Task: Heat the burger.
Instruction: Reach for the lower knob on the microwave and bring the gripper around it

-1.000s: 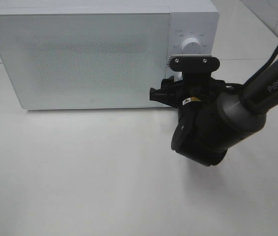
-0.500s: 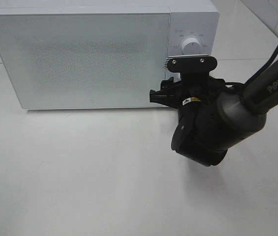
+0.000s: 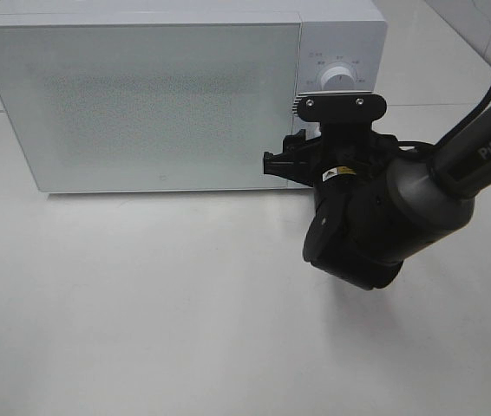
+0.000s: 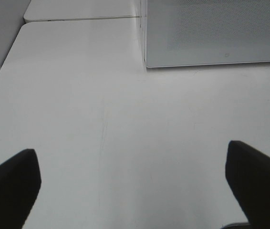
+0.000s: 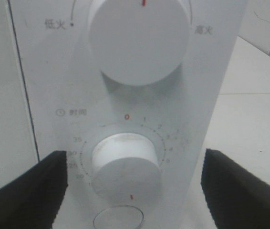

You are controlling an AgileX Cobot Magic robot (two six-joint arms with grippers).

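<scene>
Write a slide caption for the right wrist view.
Open fingers on either side of the microwave's timer dial, nothing held.

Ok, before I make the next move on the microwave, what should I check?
1. Door shut: ok; the microwave door is closed.
2. Food loaded: cannot tell; the frosted door hides the inside and no view shows the burger.
3. Grip ready: ok; the right hand is open, with a finger on either side of the timer knob.
4. Timer setting: cannot tell; the knob's red mark sits at the bottom, opposite the 0, and the minutes are unreadable.
5. Other arm out of the way: ok; the left hand is open and empty above the table.
</scene>
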